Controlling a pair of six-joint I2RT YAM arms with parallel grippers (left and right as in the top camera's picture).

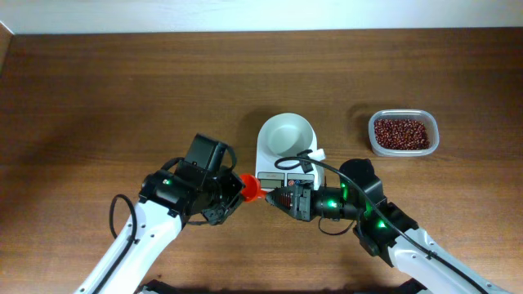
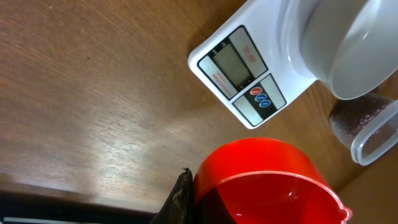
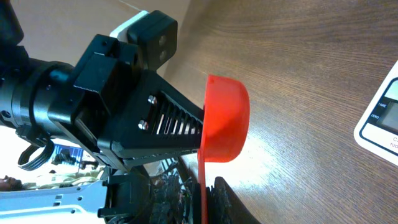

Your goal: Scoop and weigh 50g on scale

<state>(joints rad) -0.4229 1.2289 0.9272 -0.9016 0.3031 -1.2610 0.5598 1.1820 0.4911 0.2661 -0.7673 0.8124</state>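
One red scoop [image 1: 252,187] clamped by left tool [image 1: 239,190], beside one scale [image 1: 266,160]

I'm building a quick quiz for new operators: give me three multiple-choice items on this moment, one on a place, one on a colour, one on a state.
1. Where is the tub of beans relative to the scale?
A. on the robot's right of it
B. on the robot's left of it
C. on top of it

2. What colour is the scoop?
A. blue
B. red
C. white

3. What state is the bowl on the scale in?
A. full of beans
B. tipped over
C. empty

Answers:
1 A: the overhead view shows the tub off to that side.
2 B: its cup is plainly red in every view.
3 C: only its bare white inside shows.
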